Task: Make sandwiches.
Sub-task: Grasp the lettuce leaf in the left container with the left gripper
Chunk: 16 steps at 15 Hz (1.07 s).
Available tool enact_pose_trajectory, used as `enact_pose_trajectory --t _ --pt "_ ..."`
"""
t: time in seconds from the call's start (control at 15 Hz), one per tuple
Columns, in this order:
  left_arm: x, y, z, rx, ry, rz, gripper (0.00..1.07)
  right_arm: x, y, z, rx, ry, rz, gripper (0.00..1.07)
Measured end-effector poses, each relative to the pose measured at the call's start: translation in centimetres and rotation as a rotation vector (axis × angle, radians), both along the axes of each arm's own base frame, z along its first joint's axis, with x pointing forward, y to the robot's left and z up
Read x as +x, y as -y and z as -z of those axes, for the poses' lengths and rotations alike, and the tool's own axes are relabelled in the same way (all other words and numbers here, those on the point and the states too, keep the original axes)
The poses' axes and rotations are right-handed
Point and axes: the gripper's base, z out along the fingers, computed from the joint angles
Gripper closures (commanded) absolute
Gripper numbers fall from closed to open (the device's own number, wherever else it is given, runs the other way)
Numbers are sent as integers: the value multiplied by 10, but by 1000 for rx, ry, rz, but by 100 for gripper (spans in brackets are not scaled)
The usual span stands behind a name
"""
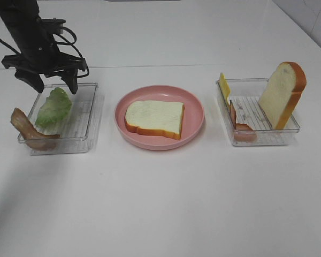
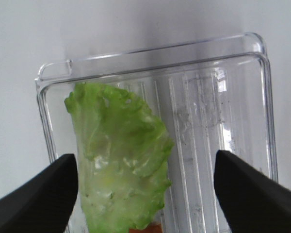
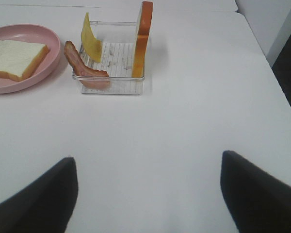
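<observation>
- Hovering above the left tray (image 1: 91, 115), the left claw (image 1: 54, 85) is holding its two dark fingers spread wide, gripping nothing.
- In the left wrist view the lettuce leaf (image 2: 119, 160) is lying between those fingers, below them, inside the tray and along its outer side.
- The left bacon strip (image 1: 28, 128) is leaning over that tray's outer rim, just beside the leaf's near end.
- The pink plate (image 1: 195, 115) is sitting on the white surface (image 1: 160, 203) between the two trays, and the flat bread slice (image 1: 154, 118) is lying on it with nothing on top.
- The upright bread slice (image 1: 281, 96) is standing tilted in the right tray (image 1: 289, 131), against its outer side.
- The cheese slice (image 1: 224, 87) is standing at that tray's far inner corner, and the right bacon strip (image 1: 238, 123) is leaning along its inner wall.
- The right claw (image 3: 148, 160) is showing only in its own wrist view, fingers spread and empty, over bare surface well apart from the right tray.
</observation>
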Motion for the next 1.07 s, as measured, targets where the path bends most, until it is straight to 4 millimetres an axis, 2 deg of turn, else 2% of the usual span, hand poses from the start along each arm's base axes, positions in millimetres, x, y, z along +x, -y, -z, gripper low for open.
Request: enact_pose_trajectory --t 0.47,0.6,0.67,0.73,0.93,1.07 --pt "6 1 40 7 -33 -1 33 0 0 0 0 0 0 31" --pt "6 1 45 9 -45 -1 34 0 0 0 0 0 0 31" --pt "6 1 46 10 -50 -1 38 0 0 0 0 0 0 31" --pt "6 0 47 18 -53 2 49 0 0 0 0 0 0 31" --pt "4 -1 48 39 -71 9 68 0 0 0 0 0 0 31" --pt "4 -3 48 58 -74 17 85 0 0 0 0 0 0 31"
